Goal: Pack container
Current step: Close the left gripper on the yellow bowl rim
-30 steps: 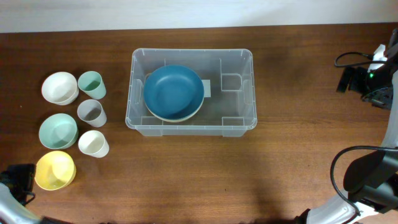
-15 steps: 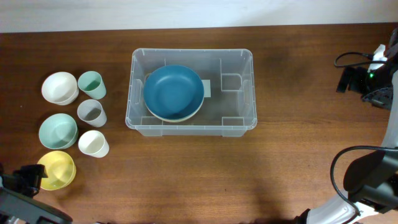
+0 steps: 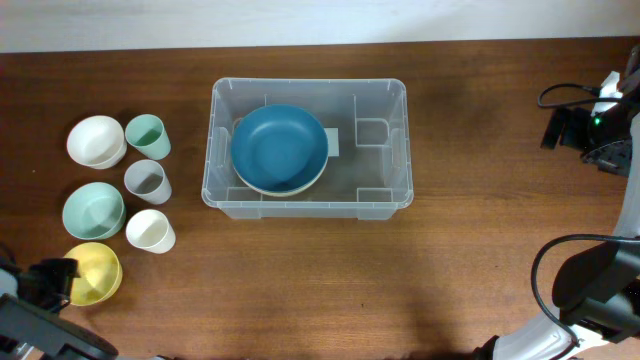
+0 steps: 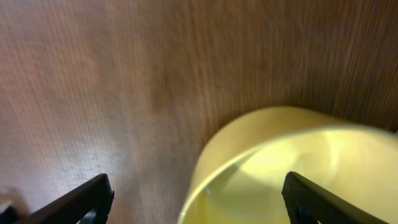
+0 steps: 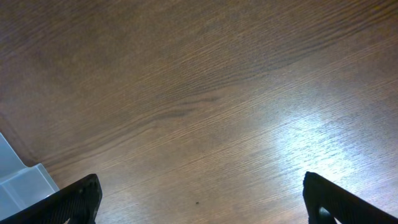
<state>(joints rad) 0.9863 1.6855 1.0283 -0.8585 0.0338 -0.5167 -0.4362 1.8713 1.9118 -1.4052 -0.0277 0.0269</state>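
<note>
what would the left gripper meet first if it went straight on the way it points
Most likely the yellow bowl: its rim lies just ahead of the open left gripper, though depth is hard to judge.

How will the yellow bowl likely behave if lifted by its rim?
The yellow bowl looks like thin rigid plastic, so probably light and stiff. Its glossy curved wall may slip or tilt in a rim pinch. A nudge would likely slide its wide, low shape rather than tip it.
</note>
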